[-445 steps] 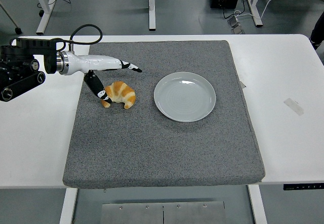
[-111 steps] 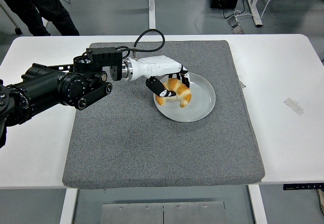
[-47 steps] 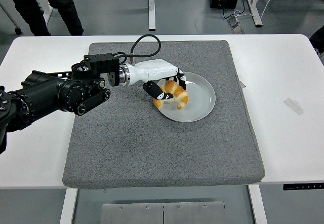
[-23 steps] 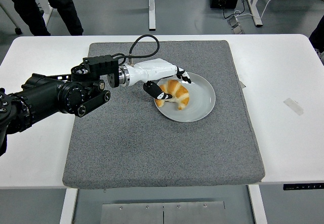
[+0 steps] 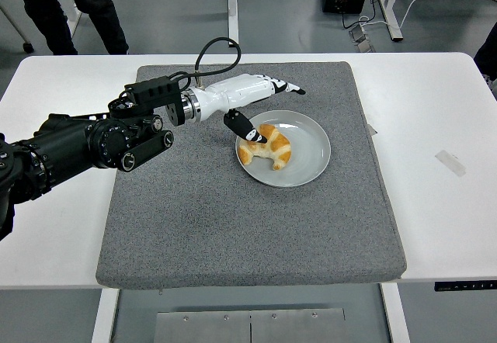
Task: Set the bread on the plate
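Note:
A golden croissant point(image 5: 266, 148) lies on the left half of the pale grey plate point(image 5: 307, 154), which sits on the grey mat. My left hand point(image 5: 268, 106) hovers just above and behind the plate's left rim, open. Its fingers point(image 5: 289, 88) stretch out to the right over the mat, and the thumb point(image 5: 247, 129) points down toward the croissant's far side. Nothing is held. The black left arm point(image 5: 85, 141) reaches in from the left edge. The right arm is out of view.
The grey mat point(image 5: 248, 226) covers the middle of the white table point(image 5: 435, 203). A strip of tape point(image 5: 451, 162) lies on the table at the right. A person's legs point(image 5: 66, 5) stand beyond the table's far left corner.
The left hand carried the croissant from the mat onto the plate, let go of it, and has now lifted up and back with its fingers spread.

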You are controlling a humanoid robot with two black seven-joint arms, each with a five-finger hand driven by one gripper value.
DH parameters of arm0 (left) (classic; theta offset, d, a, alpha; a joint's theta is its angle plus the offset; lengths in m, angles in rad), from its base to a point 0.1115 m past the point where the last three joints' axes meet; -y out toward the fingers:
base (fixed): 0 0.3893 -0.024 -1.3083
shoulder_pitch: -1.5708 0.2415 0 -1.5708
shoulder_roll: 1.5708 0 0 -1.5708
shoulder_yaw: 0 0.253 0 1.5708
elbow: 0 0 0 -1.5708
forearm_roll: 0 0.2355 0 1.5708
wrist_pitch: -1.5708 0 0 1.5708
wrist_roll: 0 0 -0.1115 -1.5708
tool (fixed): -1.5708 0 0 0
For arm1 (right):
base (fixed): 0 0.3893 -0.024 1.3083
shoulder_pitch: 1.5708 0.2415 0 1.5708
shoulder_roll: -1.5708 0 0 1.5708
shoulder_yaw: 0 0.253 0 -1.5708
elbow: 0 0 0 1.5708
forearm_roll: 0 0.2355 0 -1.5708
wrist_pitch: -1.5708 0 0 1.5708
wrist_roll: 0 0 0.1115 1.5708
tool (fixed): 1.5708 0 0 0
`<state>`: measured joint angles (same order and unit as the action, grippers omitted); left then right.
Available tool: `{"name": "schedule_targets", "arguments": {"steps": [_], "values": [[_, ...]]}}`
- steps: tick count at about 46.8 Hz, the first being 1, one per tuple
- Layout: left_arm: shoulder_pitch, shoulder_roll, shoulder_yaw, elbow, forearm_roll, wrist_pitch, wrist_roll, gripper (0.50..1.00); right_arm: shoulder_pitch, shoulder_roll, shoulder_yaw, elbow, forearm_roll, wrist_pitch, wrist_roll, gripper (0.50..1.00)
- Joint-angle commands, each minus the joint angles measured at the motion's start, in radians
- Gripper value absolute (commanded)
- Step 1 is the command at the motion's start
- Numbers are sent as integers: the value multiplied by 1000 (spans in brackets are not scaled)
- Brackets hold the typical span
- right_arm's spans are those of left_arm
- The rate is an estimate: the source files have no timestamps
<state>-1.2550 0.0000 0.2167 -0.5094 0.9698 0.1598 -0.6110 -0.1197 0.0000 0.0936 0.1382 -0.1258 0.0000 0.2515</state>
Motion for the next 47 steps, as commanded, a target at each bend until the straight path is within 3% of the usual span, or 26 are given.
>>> {"name": "schedule_targets", "arguments": {"steps": [1,29,37,47], "values": [[-7,0,-22,0,-49,0,0,961,0,0,0,0,0,0,0,1000],[-35,0,-241,0,-629,-2,0,980,0,0,0,0,0,0,0,1000],[-17,52,-325,0,-738,-2,2,980,0,0,0,0,0,0,0,1000],[35,126,-436,0,-847,0,88,980,0,0,0,0,0,0,0,1000]]}}
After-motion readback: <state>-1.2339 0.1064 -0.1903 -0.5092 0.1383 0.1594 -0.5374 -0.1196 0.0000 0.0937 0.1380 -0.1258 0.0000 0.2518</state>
